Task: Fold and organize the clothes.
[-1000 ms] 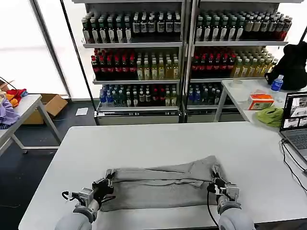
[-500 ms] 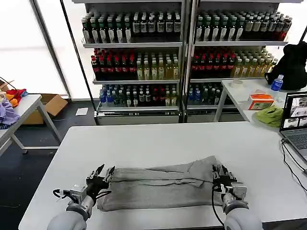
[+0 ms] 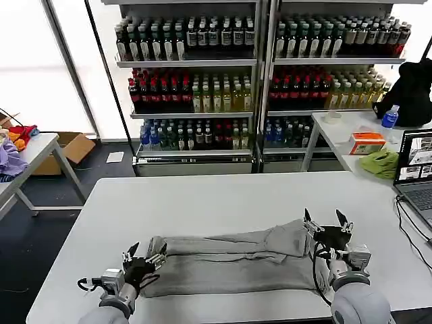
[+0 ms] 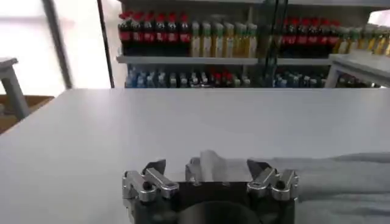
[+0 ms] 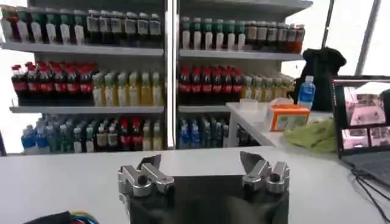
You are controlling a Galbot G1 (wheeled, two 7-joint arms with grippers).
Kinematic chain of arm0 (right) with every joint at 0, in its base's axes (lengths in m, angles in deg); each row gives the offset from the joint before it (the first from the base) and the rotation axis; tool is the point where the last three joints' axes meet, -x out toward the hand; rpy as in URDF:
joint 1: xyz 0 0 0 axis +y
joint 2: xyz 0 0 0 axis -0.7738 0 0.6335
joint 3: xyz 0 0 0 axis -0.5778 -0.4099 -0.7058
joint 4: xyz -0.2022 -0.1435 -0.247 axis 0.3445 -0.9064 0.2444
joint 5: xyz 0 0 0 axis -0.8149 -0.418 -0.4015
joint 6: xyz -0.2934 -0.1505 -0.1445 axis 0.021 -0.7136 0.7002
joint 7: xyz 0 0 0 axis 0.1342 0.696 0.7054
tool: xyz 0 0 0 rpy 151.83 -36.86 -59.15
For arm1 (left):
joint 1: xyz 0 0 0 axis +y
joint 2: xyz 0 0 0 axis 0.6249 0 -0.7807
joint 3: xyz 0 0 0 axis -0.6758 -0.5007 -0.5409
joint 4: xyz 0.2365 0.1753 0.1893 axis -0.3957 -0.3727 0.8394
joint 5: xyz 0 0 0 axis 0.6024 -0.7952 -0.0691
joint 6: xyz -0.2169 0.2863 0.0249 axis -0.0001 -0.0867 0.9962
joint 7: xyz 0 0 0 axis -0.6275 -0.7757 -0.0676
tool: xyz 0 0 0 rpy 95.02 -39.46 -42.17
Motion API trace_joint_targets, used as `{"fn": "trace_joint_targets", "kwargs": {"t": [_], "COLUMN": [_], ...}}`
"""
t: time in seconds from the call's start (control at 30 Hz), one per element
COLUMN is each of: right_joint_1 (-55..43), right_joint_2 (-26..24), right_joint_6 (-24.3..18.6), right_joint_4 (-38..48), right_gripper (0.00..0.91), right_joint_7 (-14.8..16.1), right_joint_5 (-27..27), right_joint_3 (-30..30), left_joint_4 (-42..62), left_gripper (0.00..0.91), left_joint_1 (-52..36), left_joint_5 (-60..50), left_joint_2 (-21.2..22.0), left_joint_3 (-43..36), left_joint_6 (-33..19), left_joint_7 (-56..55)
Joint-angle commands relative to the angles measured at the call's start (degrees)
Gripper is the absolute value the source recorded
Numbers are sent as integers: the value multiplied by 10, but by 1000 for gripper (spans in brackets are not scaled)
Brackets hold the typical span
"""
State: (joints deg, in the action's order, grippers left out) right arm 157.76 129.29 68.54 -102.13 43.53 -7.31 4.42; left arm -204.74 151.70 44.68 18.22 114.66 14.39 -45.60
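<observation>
White table (image 3: 223,196) carries the folded shirt (image 3: 229,260) between released left gripper (image 3: 144,256) and right gripper (image 3: 327,224); regrasp both ends evenly before folding.

I cannot read any text, brand or number from here. The bottles (image 3: 202,94) on the shelves carry labels, but they are too small for me to read. The orange box (image 3: 368,142) and the laptop screen (image 3: 416,155) also show nothing I can read.
</observation>
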Motion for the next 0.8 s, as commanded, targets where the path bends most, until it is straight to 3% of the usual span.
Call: {"fn": "trace_joint_targets", "kwargs": {"t": [0.03, 0.2, 0.23, 0.27, 0.3, 0.33, 0.37, 0.4, 0.43, 0.8], "right_joint_1": [-1, 2, 3, 4, 4, 4, 4, 4, 4, -5], "right_joint_2": [-6, -7, -7, -7, -7, -7, -7, -7, -7, -11], "right_joint_6": [-4, -4, -3, -3, -4, -3, -4, -3, -3, -3], "right_joint_4": [-17, -24, -25, -25, -26, -26, -26, -26, -26, -22], "right_gripper": [907, 907, 907, 907, 907, 907, 907, 907, 907, 907], "right_joint_7": [1, 1, 1, 1, 1, 1, 1, 1, 1, 1], "right_joint_5": [-1, -1, -1, -2, -2, -3, -2, -2, -2, 2], "right_joint_3": [-5, -6, -7, -7, -8, -7, -6, -6, -5, 0], "left_joint_4": [13, 26, 27, 31, 34, 37, 43, 46, 49, 69], "left_gripper": [907, 907, 806, 635, 544, 544, 262, 262, 10, 0], "left_joint_1": [5, 2, 2, 1, 0, -1, -1, -1, -2, -4], "left_joint_5": [-1, -1, -1, -1, -1, -1, -1, -1, -1, -1], "left_joint_2": [37, 42, 42, 42, 42, 41, 41, 41, 41, 47], "left_joint_3": [4, 4, 4, 4, 4, 4, 5, 5, 5, 3], "left_joint_6": [2, 0, 0, -1, -1, -2, -5, -7, -9, -27], "left_joint_7": [-4, -1, 0, 2, 3, 4, 6, 7, 8, 19]}}
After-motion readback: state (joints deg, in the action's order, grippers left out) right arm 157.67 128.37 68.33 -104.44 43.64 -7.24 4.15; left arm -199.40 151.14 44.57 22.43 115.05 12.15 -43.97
